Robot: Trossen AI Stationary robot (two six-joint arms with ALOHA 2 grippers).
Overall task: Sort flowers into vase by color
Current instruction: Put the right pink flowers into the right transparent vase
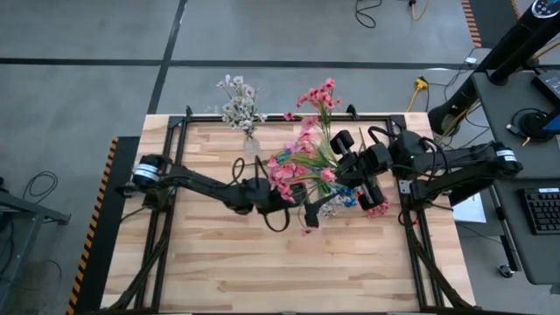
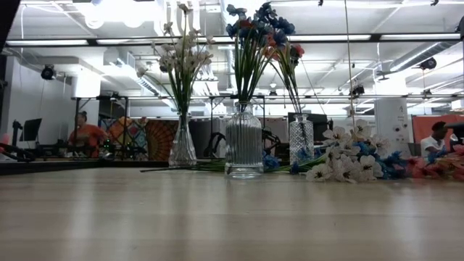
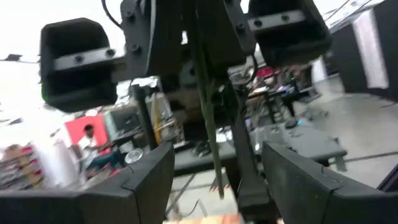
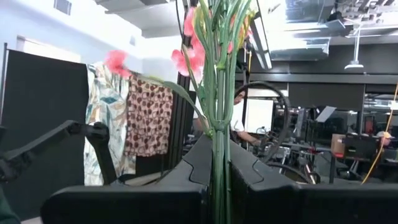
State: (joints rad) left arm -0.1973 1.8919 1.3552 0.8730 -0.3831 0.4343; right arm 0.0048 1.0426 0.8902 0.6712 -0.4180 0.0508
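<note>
My right gripper [image 1: 335, 171] is shut on a spray of pink flowers [image 1: 296, 166], held above the table's middle. My left gripper [image 1: 283, 194] is open just left of it; in its wrist view the spray's green stems [image 3: 210, 134] hang ahead of its spread fingers [image 3: 155, 177], untouched. In the low view three glass vases stand on the table. One [image 2: 182, 145] holds white flowers, a ribbed one [image 2: 244, 143] blue flowers, and a third [image 2: 301, 138] stems with pink blossoms. Loose white and blue flowers [image 2: 348, 163] lie on the table. My right gripper pinches the bunched green stems [image 4: 217, 140] of the pink flowers between its two fingers, which lie across them. The spray stands roughly upright in the hold, blossoms [image 4: 194, 57] above the fingers and the stem ends hanging below, clear of the table.
The vases stand toward the table's far edge, the white flowers' vase [image 1: 251, 143] left of the pink blossoms [image 1: 319, 96]. A few loose pink flowers [image 1: 378, 208] lie near the right arm's base. The near half of the wooden table [image 1: 262, 262] is bare.
</note>
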